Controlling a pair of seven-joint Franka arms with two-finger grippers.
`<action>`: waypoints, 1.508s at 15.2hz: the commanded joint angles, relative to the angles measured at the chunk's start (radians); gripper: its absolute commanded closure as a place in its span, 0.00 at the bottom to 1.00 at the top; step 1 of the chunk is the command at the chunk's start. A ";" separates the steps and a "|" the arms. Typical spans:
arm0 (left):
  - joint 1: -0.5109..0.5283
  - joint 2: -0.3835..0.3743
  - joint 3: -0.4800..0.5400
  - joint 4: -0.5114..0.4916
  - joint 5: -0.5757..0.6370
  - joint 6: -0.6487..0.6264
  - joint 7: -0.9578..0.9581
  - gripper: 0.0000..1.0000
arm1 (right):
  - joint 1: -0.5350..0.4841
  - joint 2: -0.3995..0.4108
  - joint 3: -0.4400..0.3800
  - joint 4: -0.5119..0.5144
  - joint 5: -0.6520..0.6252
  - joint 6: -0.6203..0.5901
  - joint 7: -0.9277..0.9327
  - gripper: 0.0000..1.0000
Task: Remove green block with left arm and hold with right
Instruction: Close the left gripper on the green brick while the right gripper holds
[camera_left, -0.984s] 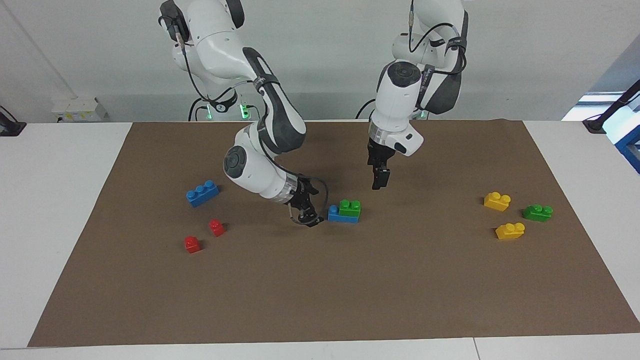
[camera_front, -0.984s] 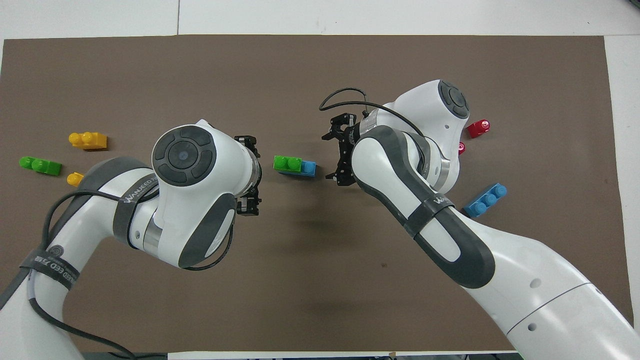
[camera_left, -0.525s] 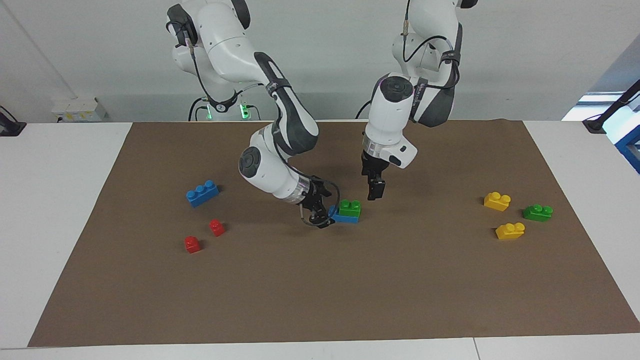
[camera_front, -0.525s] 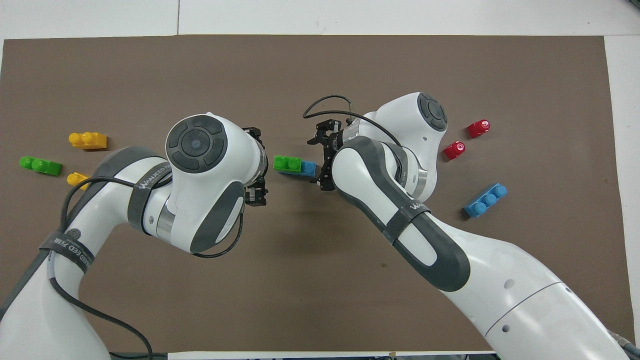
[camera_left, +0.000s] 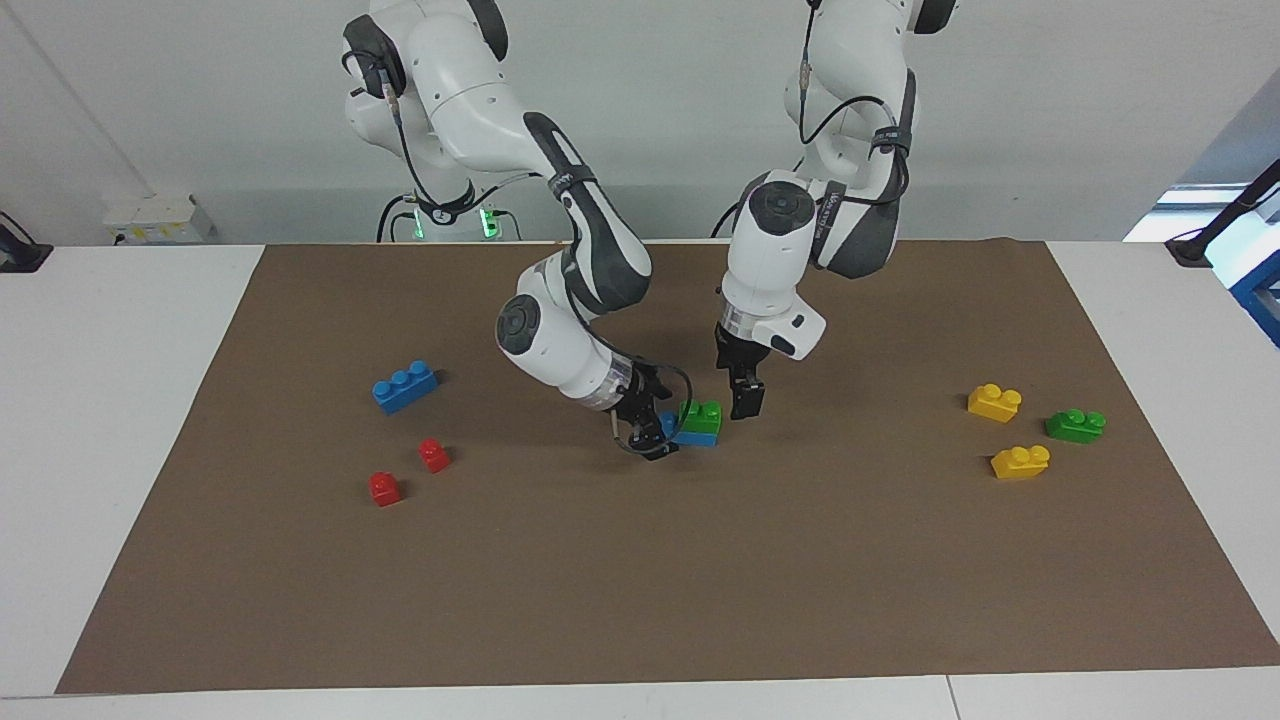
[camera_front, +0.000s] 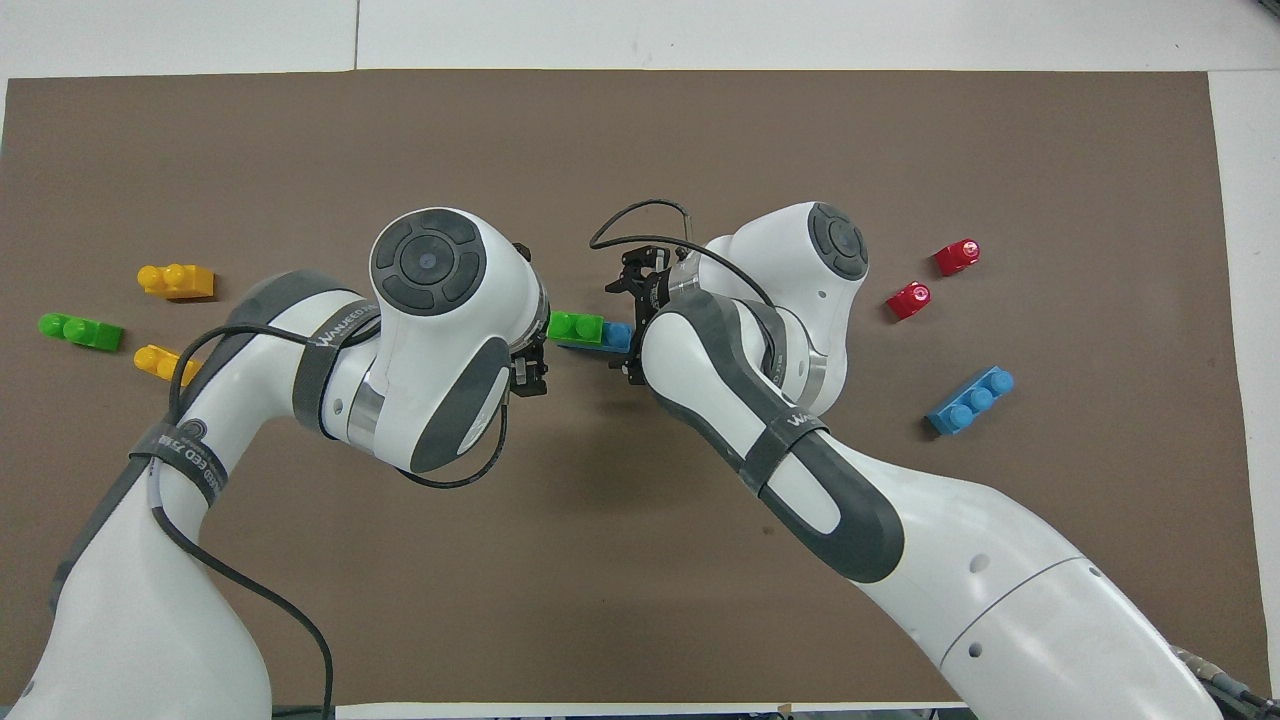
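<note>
The green block sits stacked on one end of a blue brick mid-mat. My right gripper is low at the blue brick's free end, open, its fingers to either side of that end. Well above the mat hangs my left gripper, open, near the green block on the side toward the left arm's end. It does not touch the block. From above, the left wrist covers most of that gripper.
A darker green brick and two yellow bricks lie toward the left arm's end. Toward the right arm's end lie a blue three-stud brick and two red bricks. A brown mat covers the table.
Both grippers have closed in on the stack from either side. The right one reached the blue brick's end; the left one came down toward the green block. The bricks have not moved.
</note>
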 joint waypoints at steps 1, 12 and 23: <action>-0.027 0.046 0.015 0.060 0.026 0.002 -0.042 0.00 | 0.010 0.016 0.001 -0.005 0.024 0.043 0.011 0.00; -0.027 0.089 0.015 0.078 0.027 0.054 -0.052 0.00 | 0.021 0.037 0.001 -0.004 0.024 0.083 0.006 0.15; -0.027 0.105 0.014 0.063 0.027 0.086 -0.100 0.00 | 0.033 0.040 0.001 -0.001 0.028 0.110 -0.003 0.95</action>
